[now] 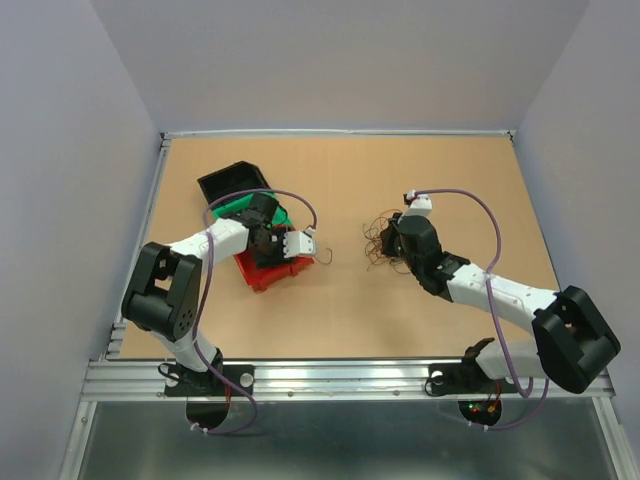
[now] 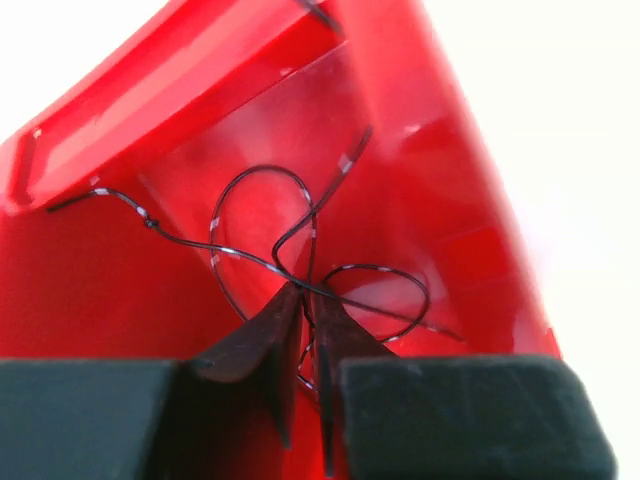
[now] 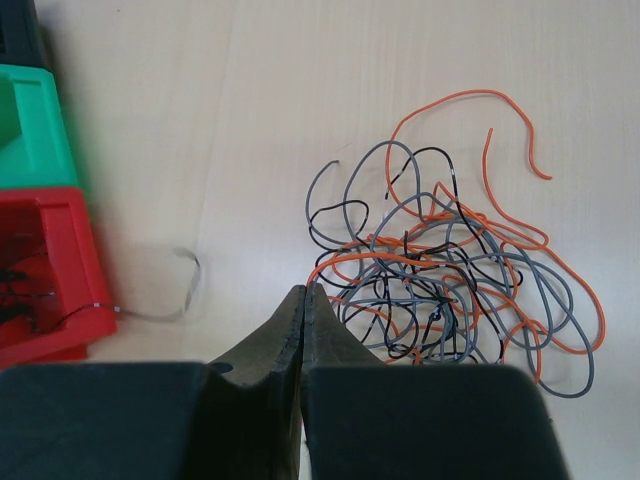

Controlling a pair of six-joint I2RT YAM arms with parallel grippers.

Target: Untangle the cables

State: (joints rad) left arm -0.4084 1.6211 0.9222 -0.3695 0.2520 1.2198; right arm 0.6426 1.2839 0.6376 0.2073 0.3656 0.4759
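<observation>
Red plastic fills our left wrist view; the red bin (image 2: 450, 250) sits right beneath the left gripper (image 2: 303, 300), whose jaws stand slightly apart, and a thin black wire (image 2: 260, 170) loops just ahead of the tips and crosses between them; we judge the step to be dropping it, so we would part wider and lift straight up, lest a loop snag; the right gripper (image 3: 303, 300), pressed together on an orange cable, has the cables (image 3: 450, 290) just ahead and to its right; whether the wire touches a pad we cannot tell; the bin's edges are cut off.
</observation>
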